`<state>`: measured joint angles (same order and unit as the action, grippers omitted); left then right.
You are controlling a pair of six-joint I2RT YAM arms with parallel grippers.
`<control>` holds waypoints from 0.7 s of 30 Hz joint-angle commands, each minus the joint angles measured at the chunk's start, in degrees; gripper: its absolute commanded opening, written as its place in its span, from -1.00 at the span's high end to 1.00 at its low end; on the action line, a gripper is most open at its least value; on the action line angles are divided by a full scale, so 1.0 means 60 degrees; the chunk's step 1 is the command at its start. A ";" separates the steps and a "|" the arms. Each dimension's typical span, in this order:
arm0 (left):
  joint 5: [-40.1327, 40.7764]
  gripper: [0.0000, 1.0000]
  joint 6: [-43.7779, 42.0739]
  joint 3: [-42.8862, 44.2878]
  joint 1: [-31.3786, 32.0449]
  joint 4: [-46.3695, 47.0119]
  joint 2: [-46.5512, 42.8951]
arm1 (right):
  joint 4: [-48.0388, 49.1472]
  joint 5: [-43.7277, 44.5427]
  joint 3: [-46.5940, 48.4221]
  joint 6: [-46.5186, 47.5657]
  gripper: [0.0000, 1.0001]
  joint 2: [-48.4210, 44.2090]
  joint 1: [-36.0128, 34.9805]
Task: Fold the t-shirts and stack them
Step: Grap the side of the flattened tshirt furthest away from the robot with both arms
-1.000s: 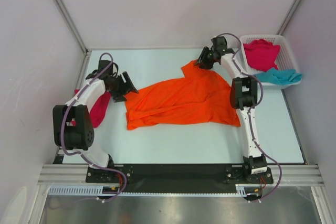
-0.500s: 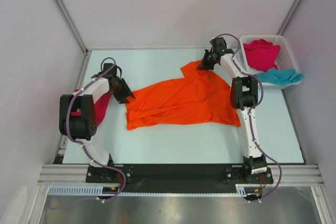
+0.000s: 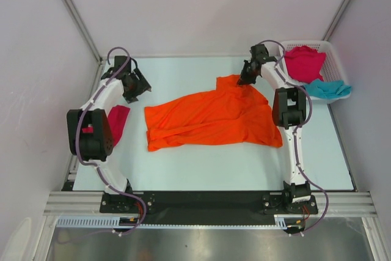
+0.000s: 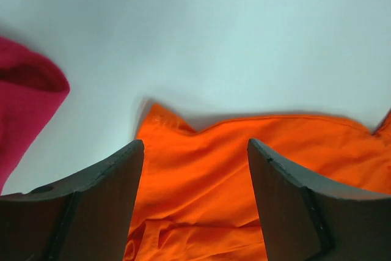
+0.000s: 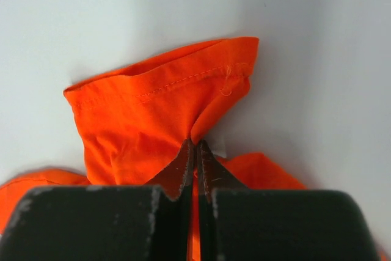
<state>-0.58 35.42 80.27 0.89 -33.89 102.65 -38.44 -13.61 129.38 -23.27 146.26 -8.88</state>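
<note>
Orange t-shirt lies across the table, long axis left to right. My right gripper is pinched shut on its far right corner, a sleeve I think. My left gripper hangs wide and empty near the shirt's left end.

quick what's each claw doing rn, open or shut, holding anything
left claw: open, holding nothing
right claw: closed, pinching a corner of the orange shirt
</note>
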 commanded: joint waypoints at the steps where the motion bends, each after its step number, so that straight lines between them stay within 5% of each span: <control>1: -0.0268 -0.49 -0.0001 0.0537 -0.0527 0.0301 0.0732 | -0.0230 0.0363 -0.0674 0.0274 1.00 -0.1244 -0.0130; 21: -0.1793 -0.48 0.0572 -0.0150 -0.0529 0.1415 0.1817 | -0.0596 0.0993 -0.1158 0.0641 1.00 -0.2096 -0.0204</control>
<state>-8.84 37.91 80.29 -2.96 -27.35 113.21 -41.30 -8.84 121.82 -20.60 136.35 -9.69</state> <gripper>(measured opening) 0.743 0.012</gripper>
